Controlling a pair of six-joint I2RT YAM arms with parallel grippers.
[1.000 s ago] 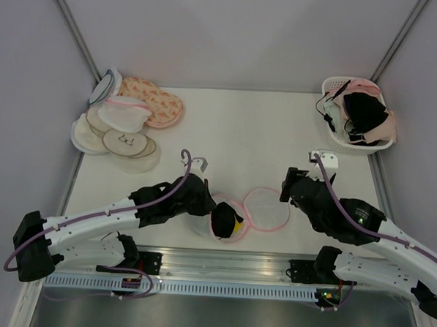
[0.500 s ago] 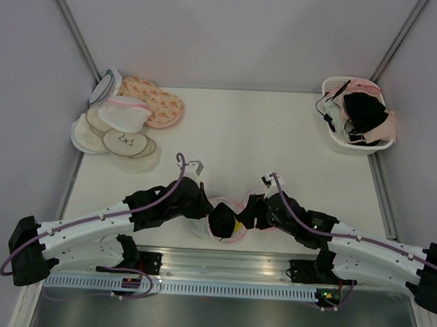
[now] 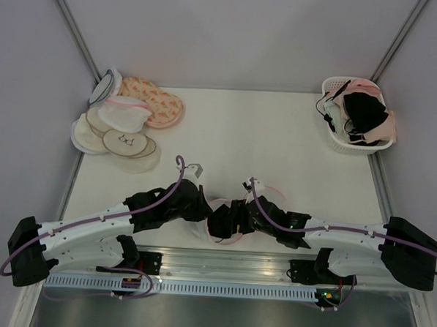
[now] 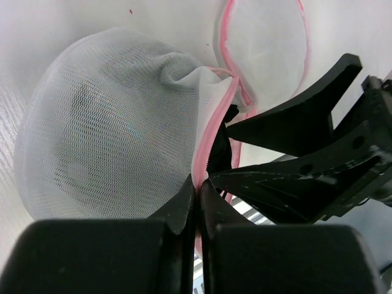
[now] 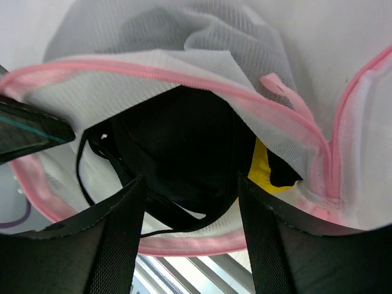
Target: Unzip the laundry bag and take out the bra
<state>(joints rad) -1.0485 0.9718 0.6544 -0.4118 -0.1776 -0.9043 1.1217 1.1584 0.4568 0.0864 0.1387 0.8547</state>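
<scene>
Laundry bag (image 5: 156, 76) mesh overhangs the bra (image 5: 177, 147), basket (image 3: 345, 146) well apart.

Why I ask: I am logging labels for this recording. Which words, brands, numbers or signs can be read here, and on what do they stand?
No word, brand or number reads in any view.
One sign: a line drawing of a bra, on the cream disc, far left in the top view.
The laundry bag: no print shows on its mesh or pink trim.
The basket: too small to tell.
</scene>
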